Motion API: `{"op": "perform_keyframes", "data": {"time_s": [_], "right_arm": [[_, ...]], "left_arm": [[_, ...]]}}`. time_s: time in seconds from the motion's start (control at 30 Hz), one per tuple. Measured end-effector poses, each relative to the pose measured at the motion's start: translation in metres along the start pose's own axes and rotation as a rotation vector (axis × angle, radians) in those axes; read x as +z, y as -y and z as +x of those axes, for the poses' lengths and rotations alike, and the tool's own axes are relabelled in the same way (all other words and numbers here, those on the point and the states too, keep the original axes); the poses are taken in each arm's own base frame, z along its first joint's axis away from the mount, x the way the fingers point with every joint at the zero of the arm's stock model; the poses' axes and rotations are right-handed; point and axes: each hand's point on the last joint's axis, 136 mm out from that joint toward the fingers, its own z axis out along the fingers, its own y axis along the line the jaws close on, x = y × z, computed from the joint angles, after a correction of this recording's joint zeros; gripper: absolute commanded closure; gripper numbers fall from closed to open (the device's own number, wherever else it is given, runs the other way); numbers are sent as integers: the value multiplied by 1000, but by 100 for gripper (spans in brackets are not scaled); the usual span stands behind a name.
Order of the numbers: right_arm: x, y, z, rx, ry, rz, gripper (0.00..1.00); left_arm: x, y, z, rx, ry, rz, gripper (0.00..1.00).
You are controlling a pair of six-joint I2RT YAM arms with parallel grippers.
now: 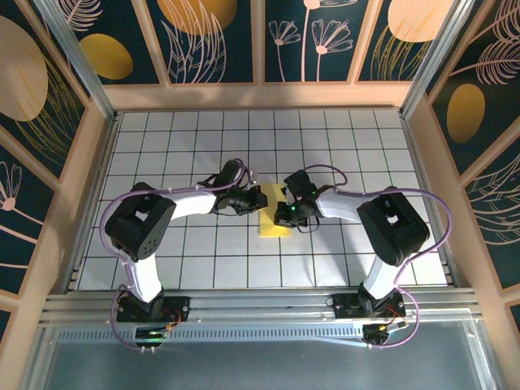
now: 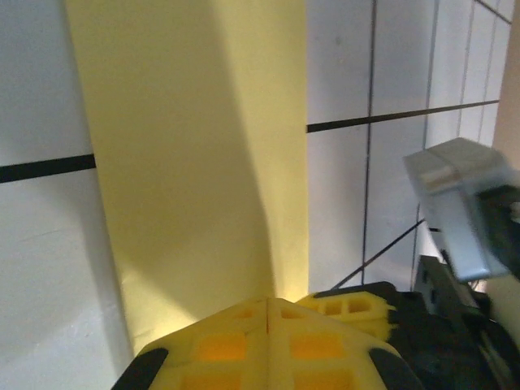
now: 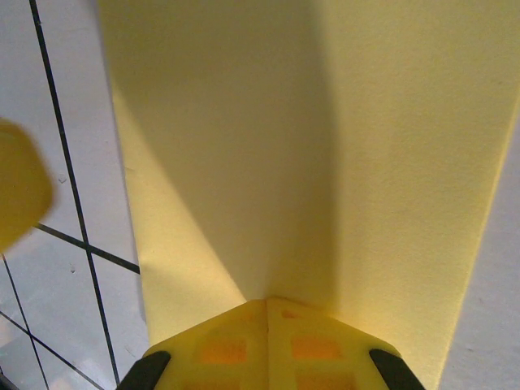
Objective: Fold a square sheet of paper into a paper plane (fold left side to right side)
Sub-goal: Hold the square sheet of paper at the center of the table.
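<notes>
The square sheet of paper [image 1: 272, 224] lies on the bench [image 1: 195, 146] as a narrow pale-yellow strip (plain, unmarked). The left tool [image 2: 267, 315] and right tool [image 3: 267, 315], both clenched, are over it.

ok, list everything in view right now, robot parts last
sheet of paper: 1, pale yellow, narrow rectangle at table centre, between the two grippers.
table: 1, white with black grid lines, under everything.
wall panels: several, dark blue with gold and pink plant prints, wooden frames, around three sides.
metal rail: 1, silver, near edge, at the arm bases.
arms: 2, white and black with purple cables, reaching inward.
left gripper: 1, yellow fingers, shut, tips at the paper.
right gripper: 1, yellow fingers, shut, tips at the paper.
</notes>
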Motion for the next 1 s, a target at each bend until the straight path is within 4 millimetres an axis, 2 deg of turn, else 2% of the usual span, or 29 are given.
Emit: {"op": "perform_keyframes", "data": {"time_s": [0.17, 0.4, 0.63, 0.73, 0.87, 1.0], "right_arm": [[0, 0, 0, 0, 0, 0, 100], [0, -1, 0, 3, 0, -4, 100], [-2, -7, 3, 39, -19, -35, 84], [-13, -14, -2, 50, -1, -72, 76], [-44, -21, -20, 51, 76, -125, 69], [-65, -13, -30, 73, 122, -140, 64]], "left_arm": [[10, -16, -3, -32, 1, -43, 100], [16, -23, -4, -43, 2, -63, 100], [18, -27, -3, -48, -3, -72, 100], [18, -27, -3, -48, -3, -73, 100], [18, -28, -3, -49, -3, -74, 100], [18, -28, -3, -49, -3, -74, 100]]}}
